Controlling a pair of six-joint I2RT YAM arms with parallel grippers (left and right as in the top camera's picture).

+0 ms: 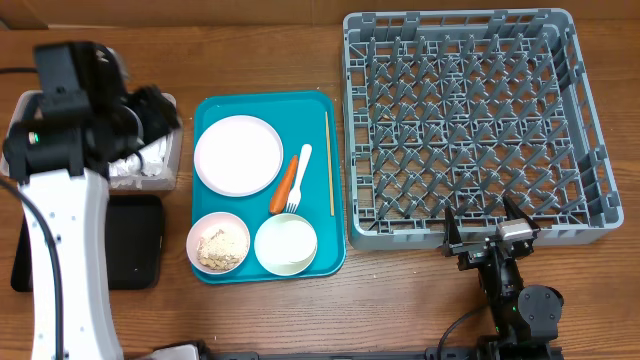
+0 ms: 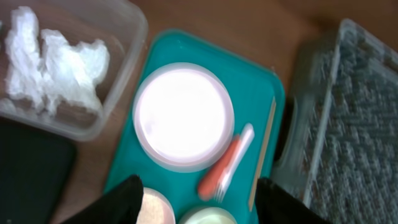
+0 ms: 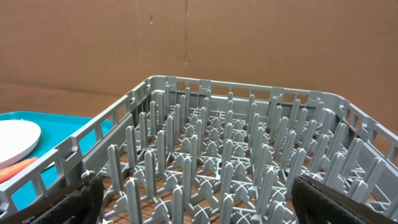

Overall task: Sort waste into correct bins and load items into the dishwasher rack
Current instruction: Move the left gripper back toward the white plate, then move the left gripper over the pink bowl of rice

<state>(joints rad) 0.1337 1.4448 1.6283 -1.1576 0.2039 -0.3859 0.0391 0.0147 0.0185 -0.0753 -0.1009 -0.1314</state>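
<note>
**Waste**
- Crumpled white tissue [image 2: 56, 62]: lies inside the clear tub [image 2: 127, 62], at the left of the table [image 1: 400, 300].
- Orange carrot [image 1: 284, 184]: lies slanted on the teal tray [image 1: 310, 110], just right of the plate, with its side against the fork.
- Rice scraps [image 1: 220, 247]: a small heap inside the front-left bowl [image 1: 192, 243] on the teal tray.

**Items**
- White round plate [image 1: 238, 154]: flat on the rear left of the teal tray.
- White plastic fork [image 1: 299, 178]: beside the carrot, with its tines toward the front.
- Wooden chopstick [image 1: 329, 162]: straight along the tray's right rim.
- Empty white bowl [image 1: 286, 244]: front right of the tray, just beside the rice bowl.

**Bins**
- The clear tub is at the rear left.
- The black tray [image 1: 140, 240] sits directly in front of the tub and holds nothing that can be seen.

**Rack**
- Grey dishwasher rack [image 1: 460, 130]: just right of the teal tray, with its pegs upright and nothing loaded.

**Left gripper** [image 2: 199, 181]
- It hangs above the tub's right side.
- The fingers are spread apart with nothing between them.
- Its camera looks down on the plate and carrot.

**Right gripper** [image 1: 480, 215]
- It sits low at the rack's near wall.
- The jaws are fully spread and hold nothing.
- It faces across the pegs toward a cardboard wall [image 3: 186, 37].
</note>
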